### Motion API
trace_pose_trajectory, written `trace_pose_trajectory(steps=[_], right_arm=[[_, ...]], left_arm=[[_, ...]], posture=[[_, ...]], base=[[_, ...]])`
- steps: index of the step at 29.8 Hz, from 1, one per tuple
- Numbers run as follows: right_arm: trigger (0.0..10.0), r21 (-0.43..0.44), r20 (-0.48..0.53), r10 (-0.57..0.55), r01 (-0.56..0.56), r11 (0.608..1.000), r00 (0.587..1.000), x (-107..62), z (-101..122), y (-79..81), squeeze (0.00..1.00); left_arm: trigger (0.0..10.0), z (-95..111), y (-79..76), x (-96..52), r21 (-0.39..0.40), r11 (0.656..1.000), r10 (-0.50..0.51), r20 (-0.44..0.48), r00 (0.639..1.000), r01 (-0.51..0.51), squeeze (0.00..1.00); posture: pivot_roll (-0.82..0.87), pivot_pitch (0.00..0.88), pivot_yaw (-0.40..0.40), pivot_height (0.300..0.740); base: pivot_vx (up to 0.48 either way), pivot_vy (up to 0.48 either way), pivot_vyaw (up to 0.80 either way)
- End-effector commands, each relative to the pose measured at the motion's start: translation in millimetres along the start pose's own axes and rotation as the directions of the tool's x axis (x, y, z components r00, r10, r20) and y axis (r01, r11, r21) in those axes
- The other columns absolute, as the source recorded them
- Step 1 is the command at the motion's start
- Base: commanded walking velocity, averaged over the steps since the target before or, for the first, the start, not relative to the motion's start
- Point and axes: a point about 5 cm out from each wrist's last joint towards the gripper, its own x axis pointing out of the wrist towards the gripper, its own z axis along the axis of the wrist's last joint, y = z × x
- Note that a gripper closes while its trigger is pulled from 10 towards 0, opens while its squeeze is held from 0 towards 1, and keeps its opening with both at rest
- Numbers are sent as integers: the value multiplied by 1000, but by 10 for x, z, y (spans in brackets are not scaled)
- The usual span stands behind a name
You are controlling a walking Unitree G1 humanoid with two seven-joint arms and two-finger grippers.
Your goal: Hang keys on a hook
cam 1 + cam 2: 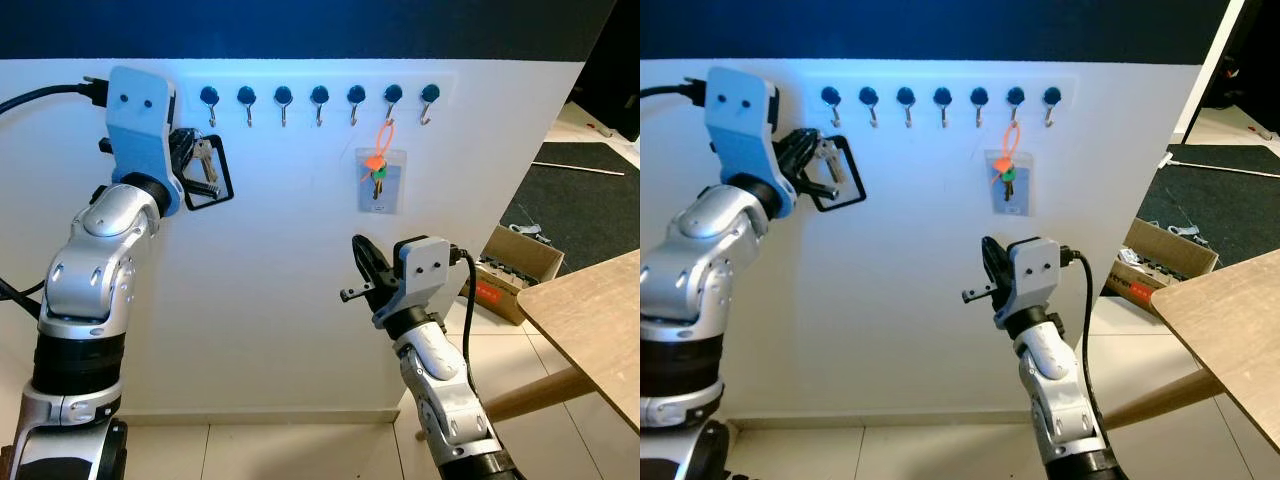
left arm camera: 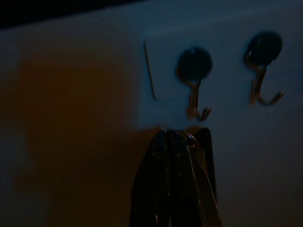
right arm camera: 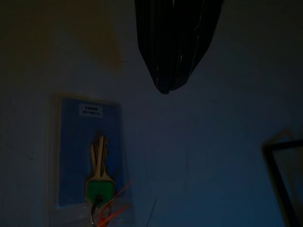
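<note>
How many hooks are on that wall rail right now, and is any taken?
7 hooks in one row along the rail. The sixth from the robot's left holds an orange-tied key pouch; the rest look free. None seems hidden.

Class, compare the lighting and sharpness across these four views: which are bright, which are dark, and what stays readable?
Both eye views are bright and sharp, with a blue glow along the hooks. Left wrist view is dim and soft; the keys in the left hand are a silhouette. Right wrist view is darkest, the right hand a clear-edged silhouette.
</note>
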Motion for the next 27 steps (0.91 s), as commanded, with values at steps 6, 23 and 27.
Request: trace_pose_trajectory(steps=[6, 23, 27], right_arm=[[10000, 1, -7, 0, 0, 1000, 1000, -25, -37, 23, 0], [10000, 2, -7, -10, 10, 1000, 1000, -33, -39, 21, 0], [10000, -1, -7, -16, 16, 1000, 1000, -41, -38, 9, 0]], left_arm=[[10000, 134, -12, 24, -9, 1000, 5, 51, 999, -4, 0], [10000, 33, -285, 153, 44, 996, -84, 24, 996, 83, 0], [10000, -13, -307, 149, 49, 995, -84, 12, 996, 83, 0]], posture=[[177, 143, 30, 740], [165, 142, 45, 740], [164, 141, 47, 740]], base=[[0, 0, 0], [0, 0, 0], [0, 0, 0]])
